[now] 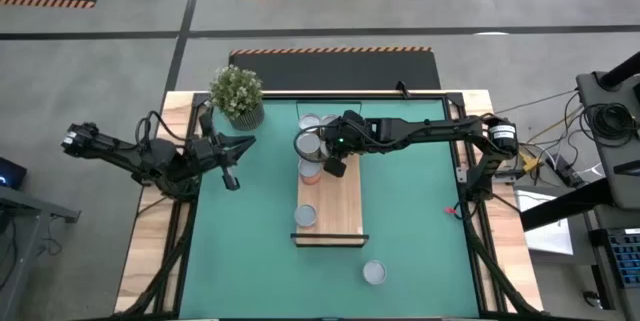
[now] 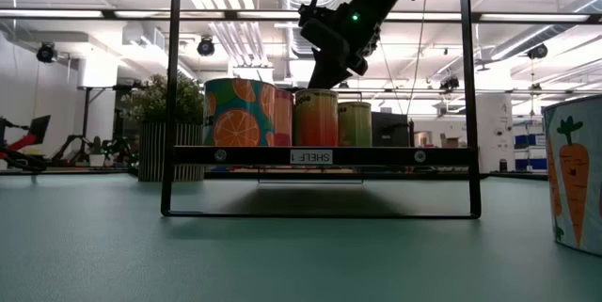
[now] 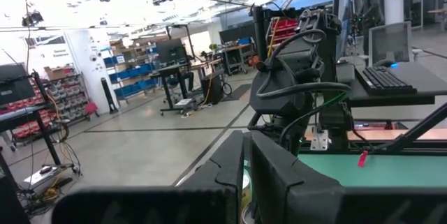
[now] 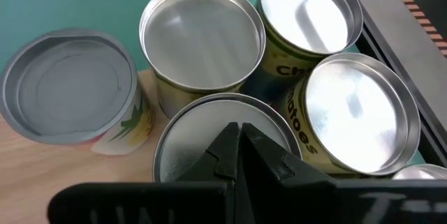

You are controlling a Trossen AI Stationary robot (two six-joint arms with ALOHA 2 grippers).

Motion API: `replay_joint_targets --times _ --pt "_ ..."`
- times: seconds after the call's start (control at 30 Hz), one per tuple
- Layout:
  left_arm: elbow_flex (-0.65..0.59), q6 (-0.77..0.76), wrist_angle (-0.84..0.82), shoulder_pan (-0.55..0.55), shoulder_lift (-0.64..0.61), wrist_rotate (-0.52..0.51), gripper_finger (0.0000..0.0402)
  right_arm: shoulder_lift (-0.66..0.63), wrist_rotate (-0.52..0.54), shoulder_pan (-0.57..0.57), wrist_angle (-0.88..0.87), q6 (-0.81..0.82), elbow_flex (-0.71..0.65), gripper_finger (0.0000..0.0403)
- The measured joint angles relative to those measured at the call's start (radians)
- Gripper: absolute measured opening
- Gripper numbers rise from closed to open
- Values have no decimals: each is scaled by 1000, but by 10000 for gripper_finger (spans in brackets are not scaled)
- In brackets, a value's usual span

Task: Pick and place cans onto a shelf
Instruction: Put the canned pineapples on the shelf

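Observation:
The light-wood shelf (image 1: 338, 201) lies along the middle of the green mat and shows raised on a dark frame in the low view (image 2: 320, 155). Several cans stand at and beyond its far end (image 1: 312, 133), and one stands near its near end (image 1: 306, 216). A carrot-labelled can (image 1: 374, 272) stands on the mat nearer still (image 2: 576, 175). My right gripper (image 1: 334, 165) is shut, pointing down just above a silver can top (image 4: 209, 123). My left gripper (image 1: 233, 178) is shut and empty over the mat's left edge. My right gripper's shut fingers (image 4: 246, 155) point down over the round top of a can among the cluster at the shelf's far end. I cannot tell whether they touch it.
A potted green plant (image 1: 237, 94) stands at the table's far left corner, close to my left gripper. Several more closed-topped cans (image 4: 199, 35) crowd around the one under my right gripper. Bare green mat (image 1: 420, 201) lies to the right of the shelf.

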Motion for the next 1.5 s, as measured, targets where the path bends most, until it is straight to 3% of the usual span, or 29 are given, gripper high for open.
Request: replay_joint_targets --times 1.5 --pt "0 0 0 0 0 9 8 -5 24 -8 3 -35 6 9"
